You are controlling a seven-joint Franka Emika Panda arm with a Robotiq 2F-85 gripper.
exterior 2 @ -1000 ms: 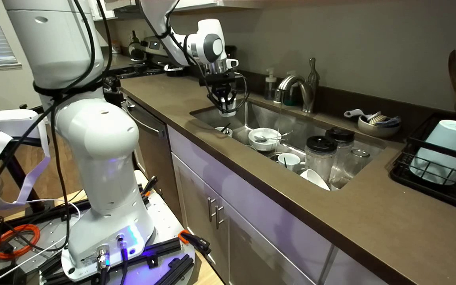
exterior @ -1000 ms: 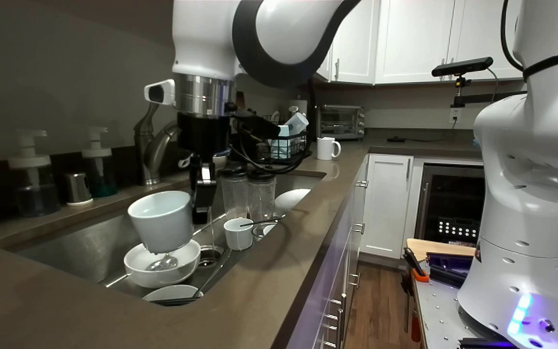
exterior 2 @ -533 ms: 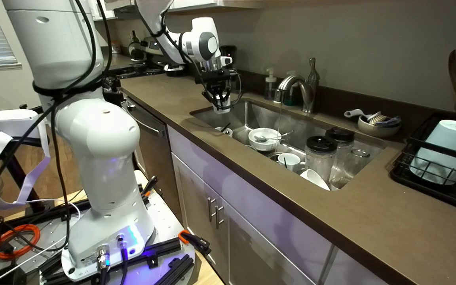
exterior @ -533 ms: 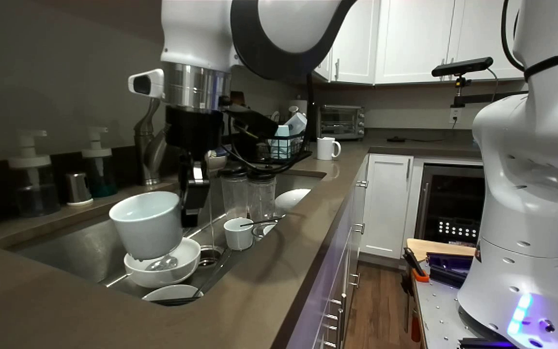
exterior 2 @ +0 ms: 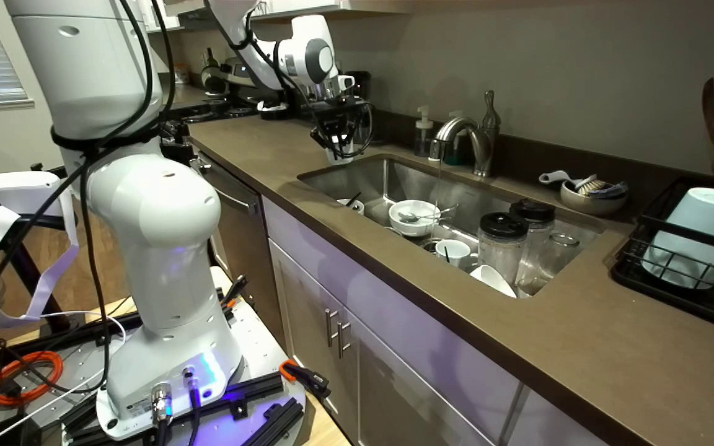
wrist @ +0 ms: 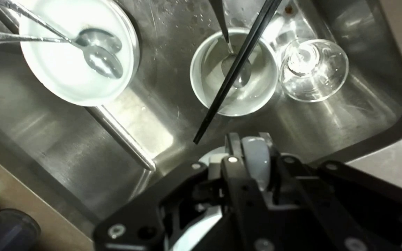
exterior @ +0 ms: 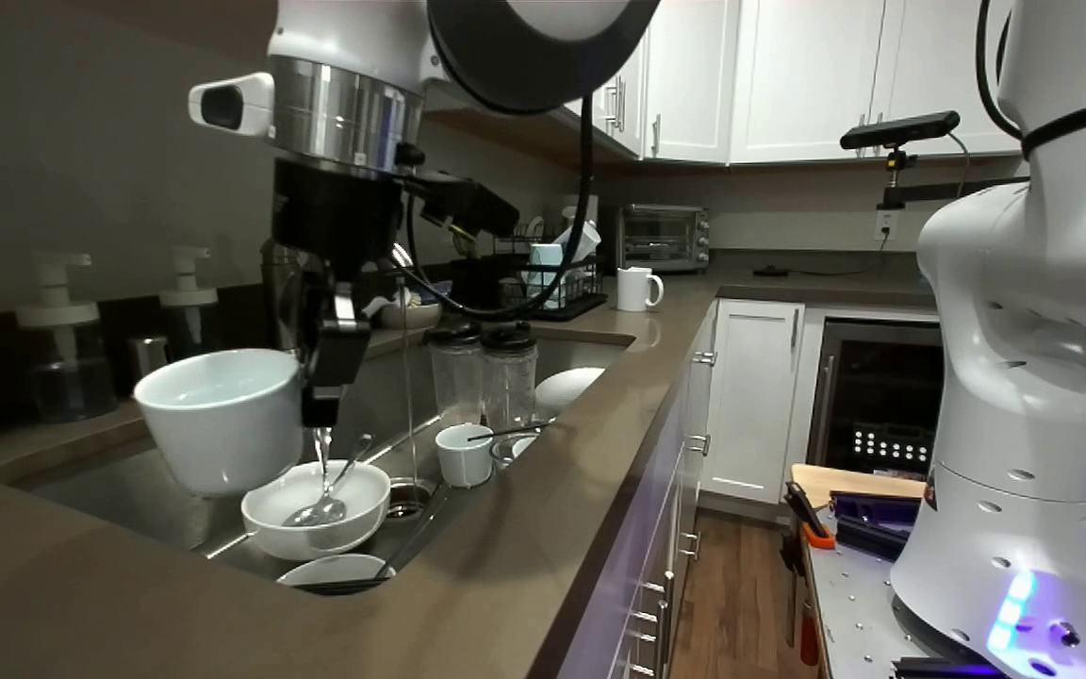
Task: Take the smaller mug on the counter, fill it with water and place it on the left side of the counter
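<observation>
One small white mug [exterior: 222,434] aloft, rim up and slightly tilted, at the end of the sink [exterior 2: 419,176] farthest from the dish rack [exterior 2: 682,302]. End effector [wrist: 251,146] clamped narrow on it. Mug contents cannot be made out. Faucet [exterior 2: 483,152] running; water stream [exterior: 410,405] falls well apart from the mug. Another white mug [exterior: 634,290] stands upright on the tabletop [exterior: 515,538], near the rack.

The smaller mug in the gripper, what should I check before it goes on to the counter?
1. Grip: ok, gripper shut on the handle of the smaller mug.
2. Clear of the white bowl: ok, apart in an exterior view.
3. Mug level: cannot tell; it looks slightly tilted in an exterior view.
4. Mug filled: cannot tell; the level inside is unclear.
5. Faucet off: not ok, a thin stream runs down.
</observation>
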